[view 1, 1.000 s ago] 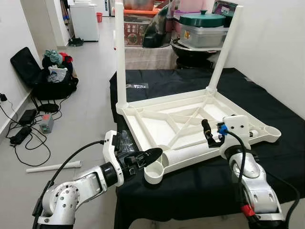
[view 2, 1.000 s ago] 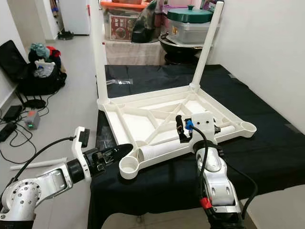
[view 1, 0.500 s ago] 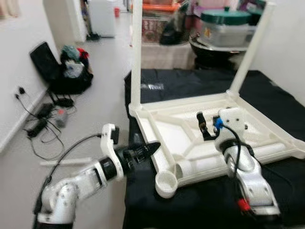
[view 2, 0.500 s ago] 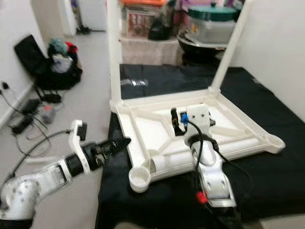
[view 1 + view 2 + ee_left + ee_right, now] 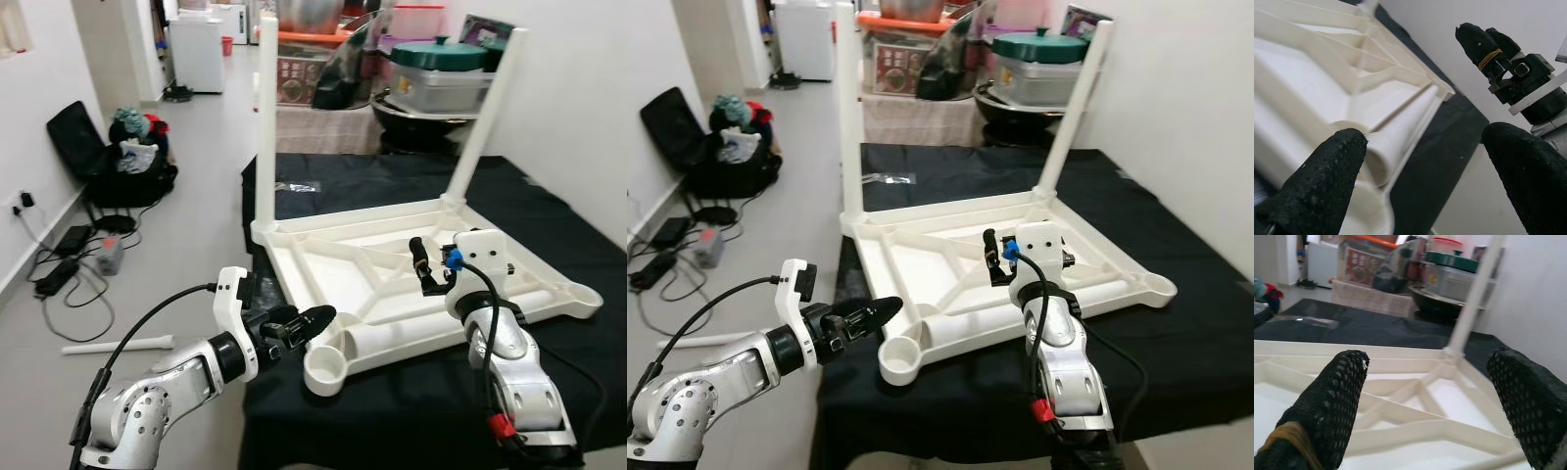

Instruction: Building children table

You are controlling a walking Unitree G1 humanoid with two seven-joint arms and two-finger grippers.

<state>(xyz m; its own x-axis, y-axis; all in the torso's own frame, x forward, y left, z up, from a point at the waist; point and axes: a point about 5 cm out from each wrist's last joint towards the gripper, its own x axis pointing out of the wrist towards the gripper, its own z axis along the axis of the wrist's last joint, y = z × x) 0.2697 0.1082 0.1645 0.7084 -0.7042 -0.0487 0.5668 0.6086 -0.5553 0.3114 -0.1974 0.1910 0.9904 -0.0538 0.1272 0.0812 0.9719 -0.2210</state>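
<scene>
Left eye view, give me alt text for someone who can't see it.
An upside-down white table top with two legs upright lies on a black cloth. The left gripper reaches toward its near corner socket; the right gripper hovers open above it.

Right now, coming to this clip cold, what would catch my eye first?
The upside-down white children's table on the black-covered surface, with two legs standing up at its far corners. A loose leg lies along its near edge, beside an empty corner socket. The left end effector hovers open near that socket, and the right end effector is open above the tabletop's ribbed underside.
</scene>
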